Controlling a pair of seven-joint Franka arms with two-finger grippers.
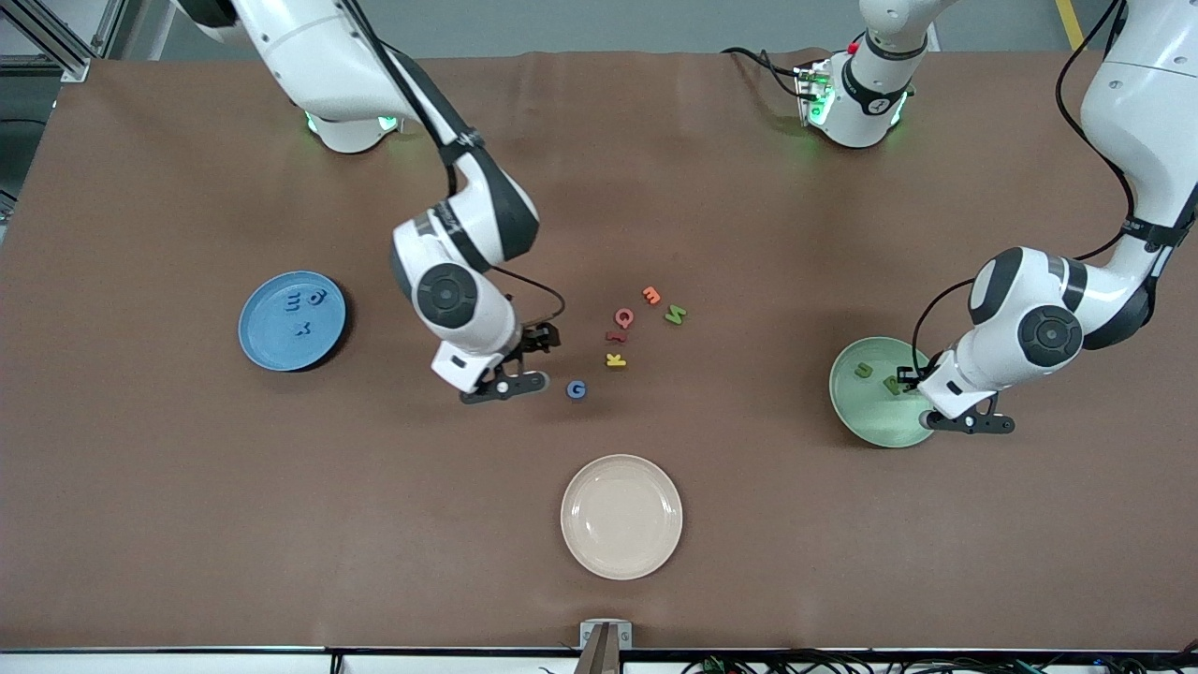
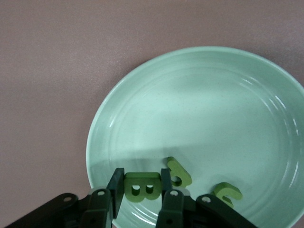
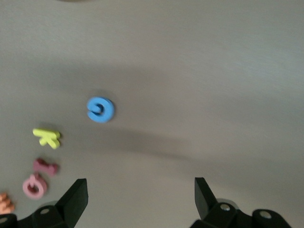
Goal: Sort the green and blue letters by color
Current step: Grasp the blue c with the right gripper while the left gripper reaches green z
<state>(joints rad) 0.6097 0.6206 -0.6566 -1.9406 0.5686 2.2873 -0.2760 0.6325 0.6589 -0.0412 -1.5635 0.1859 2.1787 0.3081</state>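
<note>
My left gripper (image 2: 141, 179) is shut on a green B (image 2: 142, 186), low over the green plate (image 2: 199, 95). Two more green letters (image 2: 178, 172) lie in that plate (image 1: 870, 421), beside the gripper (image 1: 922, 393). A green N (image 1: 676, 315) lies on the table among the mixed letters. My right gripper (image 1: 532, 363) hangs open and empty over the table beside a blue G (image 1: 577, 389), which also shows in the right wrist view (image 3: 100, 109), apart from the fingers (image 3: 76, 194). The blue plate (image 1: 257, 346) at the right arm's end holds three blue letters (image 1: 301, 328).
A beige plate (image 1: 621, 516) sits nearer the front camera than the letter cluster. An orange letter (image 1: 651, 296), two red letters (image 1: 624, 317) and a yellow K (image 1: 615, 359) lie between the N and the G.
</note>
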